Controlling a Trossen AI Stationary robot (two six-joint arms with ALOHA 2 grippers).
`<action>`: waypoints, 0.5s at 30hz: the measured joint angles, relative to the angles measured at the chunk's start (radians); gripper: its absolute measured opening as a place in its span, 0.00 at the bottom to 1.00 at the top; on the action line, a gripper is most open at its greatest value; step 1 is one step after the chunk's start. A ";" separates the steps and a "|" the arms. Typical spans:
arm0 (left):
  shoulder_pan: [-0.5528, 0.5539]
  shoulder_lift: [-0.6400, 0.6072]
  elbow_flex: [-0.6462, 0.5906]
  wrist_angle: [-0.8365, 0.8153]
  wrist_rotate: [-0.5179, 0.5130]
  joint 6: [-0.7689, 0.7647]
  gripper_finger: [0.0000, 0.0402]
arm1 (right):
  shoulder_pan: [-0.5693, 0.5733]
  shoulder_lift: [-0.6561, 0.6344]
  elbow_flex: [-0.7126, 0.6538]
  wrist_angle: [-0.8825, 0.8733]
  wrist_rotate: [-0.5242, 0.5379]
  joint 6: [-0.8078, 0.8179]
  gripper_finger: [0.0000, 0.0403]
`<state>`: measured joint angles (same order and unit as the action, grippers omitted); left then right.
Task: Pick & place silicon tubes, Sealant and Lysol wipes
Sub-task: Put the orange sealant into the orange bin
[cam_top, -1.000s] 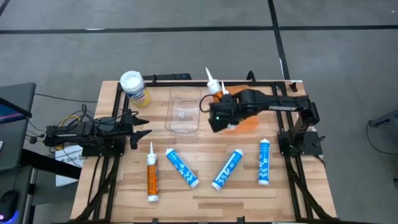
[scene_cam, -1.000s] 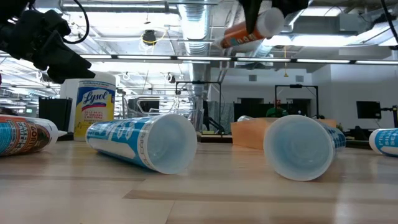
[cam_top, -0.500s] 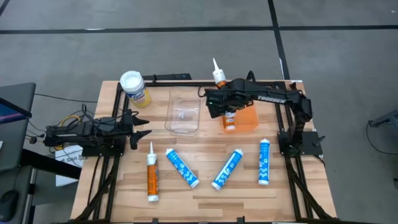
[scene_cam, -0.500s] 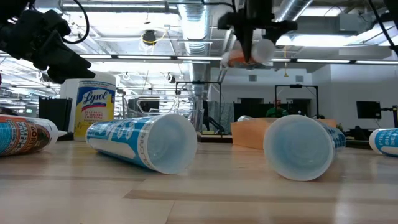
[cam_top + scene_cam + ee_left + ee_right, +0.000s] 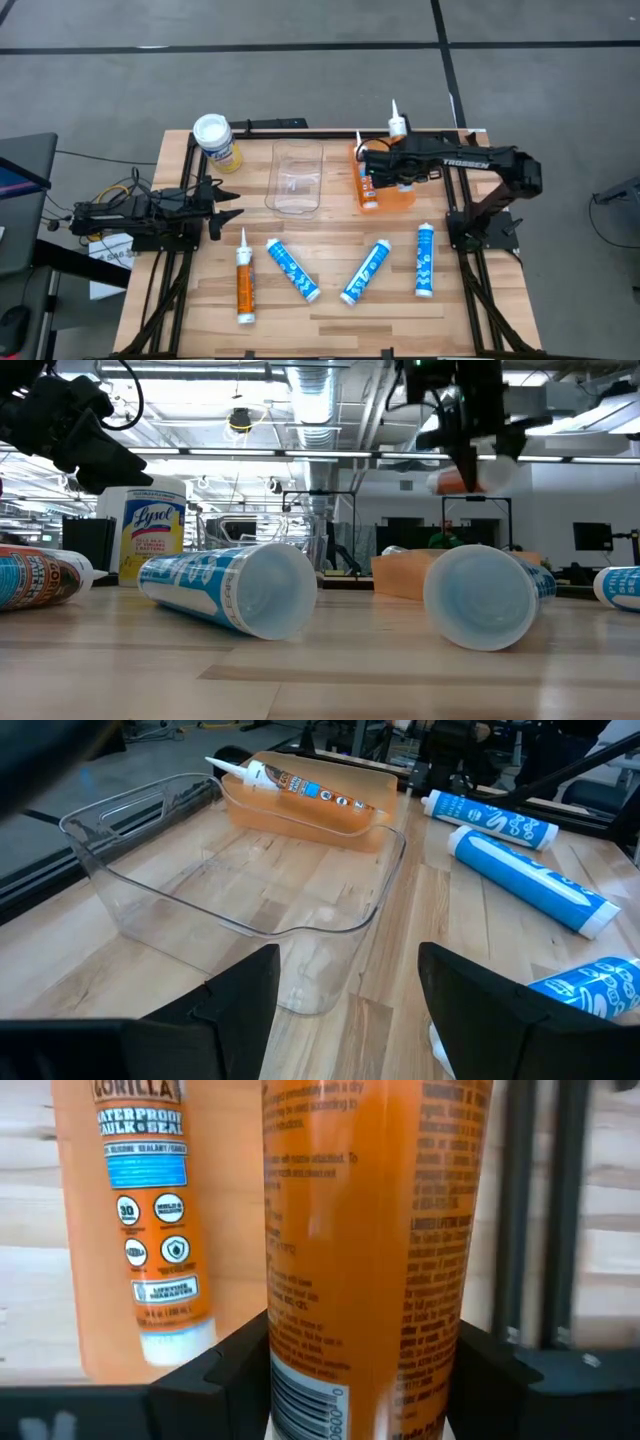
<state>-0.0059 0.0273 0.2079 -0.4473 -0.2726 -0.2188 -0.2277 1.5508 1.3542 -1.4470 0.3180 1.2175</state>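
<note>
My right gripper (image 5: 386, 174) is shut on an orange sealant tube (image 5: 365, 1220) above the orange bin (image 5: 400, 194); the tube's white nozzle (image 5: 395, 112) points toward the table's far edge. A second orange tube (image 5: 366, 184) lies in that bin. My left gripper (image 5: 226, 207) is open and empty at the table's left, facing the clear bin (image 5: 297, 178). The Lysol wipes canister (image 5: 215, 140) stands at the far left. A third orange tube (image 5: 243, 282) and three blue silicone tubes (image 5: 292, 269) (image 5: 365, 271) (image 5: 425, 261) lie near the front. My right gripper pinches the orange tube's body (image 5: 360, 1330) between its two fingers (image 5: 225, 1370), which lie across the tube. The tube is lifted clear above the orange bin, lying roughly level, with its nozzle toward the far edge; its rear end (image 5: 468, 481) shows in the low view.
The clear bin stands between the wipes and the orange bin. The table's black frame rails (image 5: 275, 124) run along the far edge and both sides. Bare wood lies along the front edge (image 5: 330, 330).
My right gripper has carried the orange tube from the clear bin's right edge toward the table's right, over the orange bin, and a little lower. The tube has turned: its nozzle, once slanting toward the far left, now points at the far edge.
</note>
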 joint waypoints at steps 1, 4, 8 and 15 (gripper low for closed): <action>0.000 0.000 0.000 0.000 0.000 0.000 0.58 | -0.007 -0.002 -0.028 0.033 -0.001 -0.012 0.53; 0.000 0.000 0.000 0.000 0.000 0.000 0.58 | -0.028 0.012 -0.088 0.115 0.015 -0.039 0.54; 0.000 0.000 0.000 0.000 0.000 -0.005 0.58 | -0.060 0.045 -0.133 0.203 0.051 -0.065 0.53; 0.000 0.000 0.000 0.000 0.000 -0.012 0.58 | -0.103 0.143 -0.182 0.333 0.027 -0.097 0.55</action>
<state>-0.0060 0.0273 0.2080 -0.4469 -0.2722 -0.2309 -0.3306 1.6935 1.1725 -1.1137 0.3450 1.1210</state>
